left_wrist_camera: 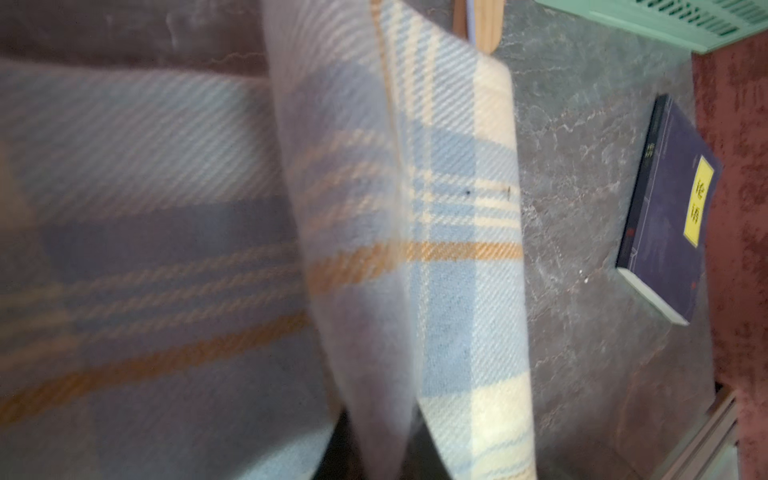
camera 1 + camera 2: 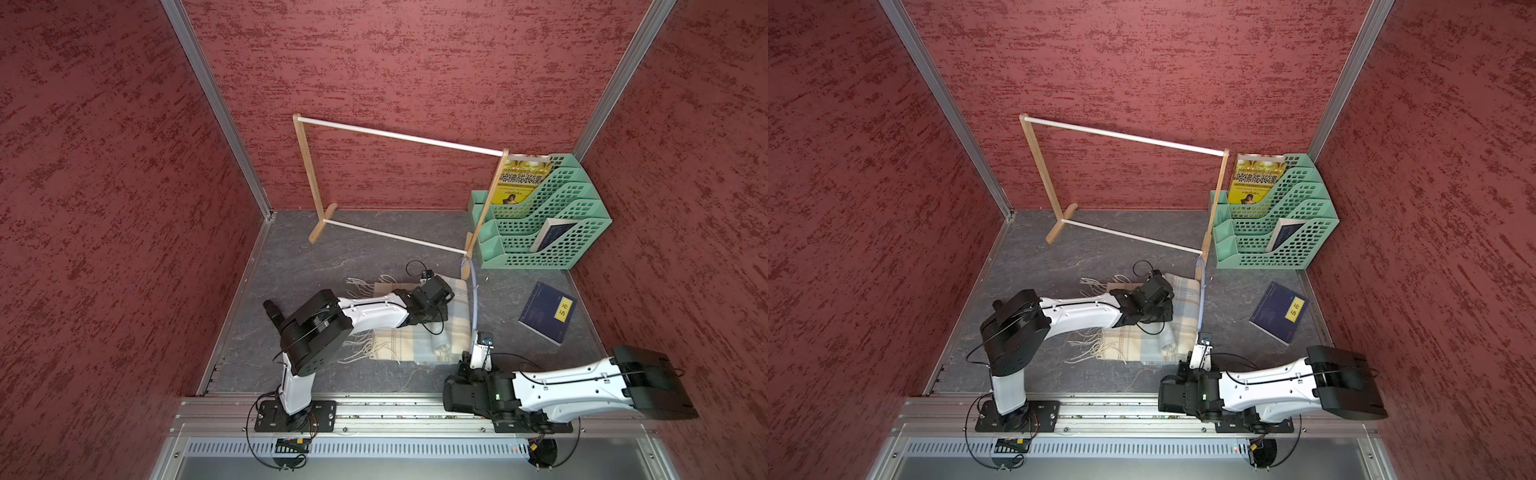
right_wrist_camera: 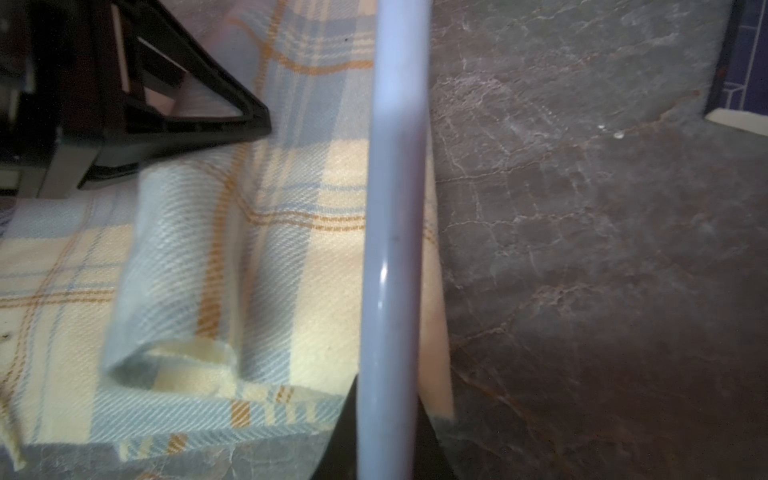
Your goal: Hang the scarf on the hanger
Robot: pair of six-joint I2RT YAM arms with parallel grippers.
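Left gripper (image 2: 432, 313) sits low over the plaid scarf (image 2: 415, 345), centre of both top views. Its jaws are nearly closed and still closing, and the left wrist view shows a ridge of cloth rising toward them, so it seems to have pinched a fold. Right gripper (image 2: 477, 343), lower right of centre, is clamped on one end of the pale blue hanger (image 2: 473, 299). In the right wrist view the hanger's bar runs out from between the jaws, along the scarf's edge.

By my reading the task is at an early stage. Both things are gripped, but the scarf lies mostly flat on the grey tabletop (image 2: 332, 257) and none of it is over the hanger. Lifting and draping remain.
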